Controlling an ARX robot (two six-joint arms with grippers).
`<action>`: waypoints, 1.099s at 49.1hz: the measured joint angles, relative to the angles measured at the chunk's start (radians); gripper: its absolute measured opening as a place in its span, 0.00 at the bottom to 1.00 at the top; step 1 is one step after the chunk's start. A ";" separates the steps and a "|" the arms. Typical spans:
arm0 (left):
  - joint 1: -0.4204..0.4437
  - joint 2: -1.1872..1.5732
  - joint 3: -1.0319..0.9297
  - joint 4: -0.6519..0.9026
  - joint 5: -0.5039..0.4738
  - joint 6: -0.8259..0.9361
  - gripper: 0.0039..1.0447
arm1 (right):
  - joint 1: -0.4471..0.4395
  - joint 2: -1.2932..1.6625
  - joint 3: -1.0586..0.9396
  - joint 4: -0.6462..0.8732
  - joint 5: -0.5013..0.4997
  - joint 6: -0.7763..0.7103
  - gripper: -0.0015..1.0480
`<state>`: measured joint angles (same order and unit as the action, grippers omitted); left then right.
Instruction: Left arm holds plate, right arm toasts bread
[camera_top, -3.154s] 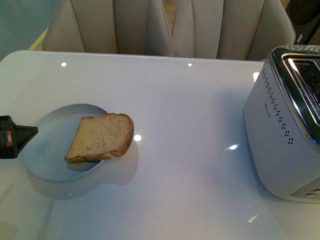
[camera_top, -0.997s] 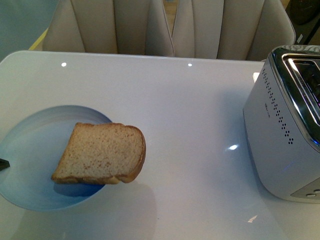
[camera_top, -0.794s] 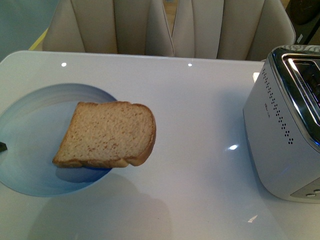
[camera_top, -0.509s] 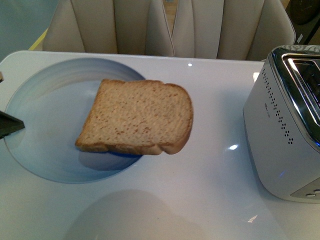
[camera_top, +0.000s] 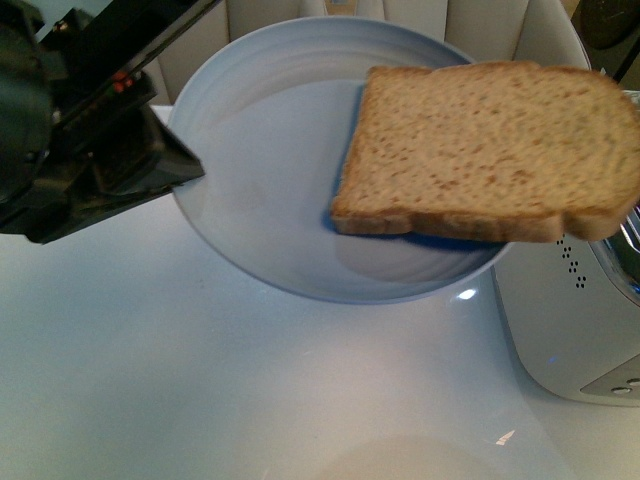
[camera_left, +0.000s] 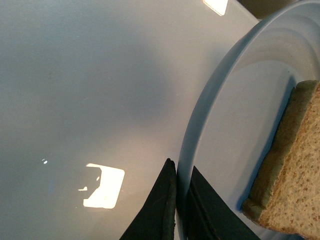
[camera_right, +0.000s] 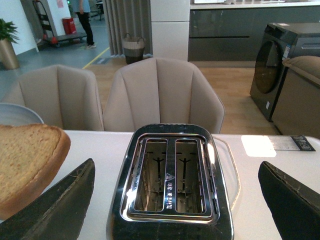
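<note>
Two flat black fingers (camera_left: 157, 215) of the left hand (camera_left: 182, 168) pinch the thin rim of the plate (camera_left: 210, 110), one on each side. So this hand is shut tight on the plate. The plate is round, smooth and pale blue-white, with soft rings going round inside it. It is held up in the air above the shiny white worktop (camera_top: 200, 380).

The bread (camera_top: 480, 140) lies flat on the plate, on the side far from the left hand. It is one soft brown slice with tiny holes and a darker crust. One end is rounded. That end sticks out past the plate's rim, away from the left hand.

The right hand (camera_right: 176, 164) is spread wide and holds nothing. Its two dark fingers look worn and scratched. The rounded end of the bread is close beside one of these fingers; I cannot tell if they touch.

Past the right hand stands the toaster (camera_right: 172, 185). It is a boxy metal thing with a shiny top and two long open slots. Little dots run along its side.

Behind the worktop stand pale padded chairs (camera_right: 160, 90) with curved backs.
</note>
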<state>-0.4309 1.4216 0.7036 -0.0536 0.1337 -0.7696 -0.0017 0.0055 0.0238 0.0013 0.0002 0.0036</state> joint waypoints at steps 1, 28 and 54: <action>-0.013 0.000 0.005 -0.001 -0.004 -0.008 0.03 | 0.000 0.000 0.000 0.000 0.000 0.000 0.92; -0.124 0.007 0.033 -0.017 -0.035 -0.074 0.03 | 0.000 0.000 0.000 0.000 0.000 0.000 0.92; -0.125 0.007 0.033 -0.017 -0.036 -0.075 0.03 | 0.027 0.178 0.113 -0.306 0.152 0.108 0.92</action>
<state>-0.5556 1.4288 0.7368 -0.0708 0.0978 -0.8444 0.0257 0.1833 0.1364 -0.3042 0.1524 0.1120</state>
